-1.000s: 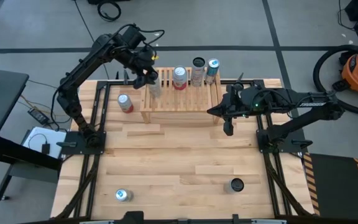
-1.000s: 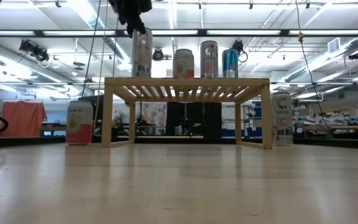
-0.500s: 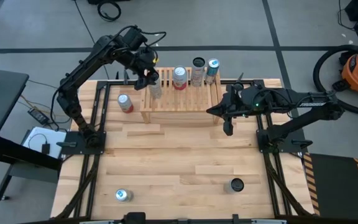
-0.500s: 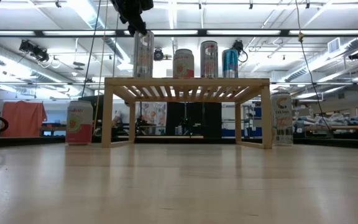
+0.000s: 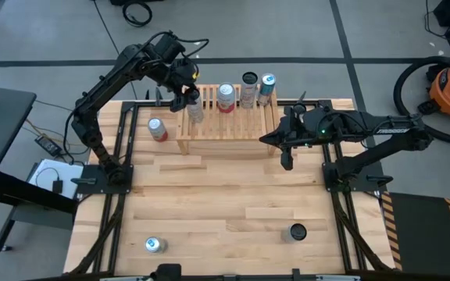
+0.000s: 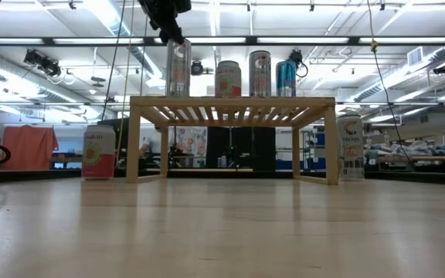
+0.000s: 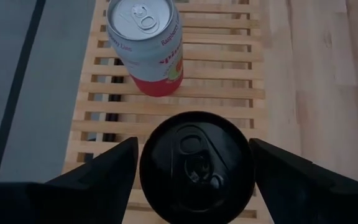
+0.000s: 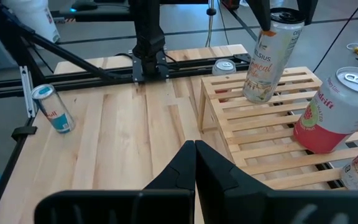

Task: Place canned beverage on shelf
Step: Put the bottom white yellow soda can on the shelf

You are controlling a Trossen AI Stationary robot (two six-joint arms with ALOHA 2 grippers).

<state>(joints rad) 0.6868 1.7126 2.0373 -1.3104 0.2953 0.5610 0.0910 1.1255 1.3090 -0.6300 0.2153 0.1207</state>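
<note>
A tall slim can (image 7: 194, 165) with a black top and a pale label (image 8: 266, 59) stands upright on the left end of the shelf (image 5: 225, 129), a low slatted wooden rack at the table's far side. My left gripper (image 5: 184, 92) hangs just above it, open. Its two fingers (image 7: 104, 174) stand on either side of the can's top, and I see no touch. In the low view the gripper (image 6: 164, 19) sits above the can (image 6: 178, 68). My right gripper (image 5: 287, 160) waits shut in the air off the shelf's right end.
Three more cans stand in a row on the shelf: red-and-white (image 5: 226, 97), silver (image 5: 248, 88) and blue (image 5: 267, 86). A pink can (image 5: 157, 129) stands on the table left of the shelf. Two cans (image 5: 155, 245) (image 5: 296, 232) stand near the front edge.
My left gripper's fingers have come off the tall can's upper end. In the low view a finger overlapped the can's top a second ago, and it still does now. The can has settled upright on the shelf's left end.
</note>
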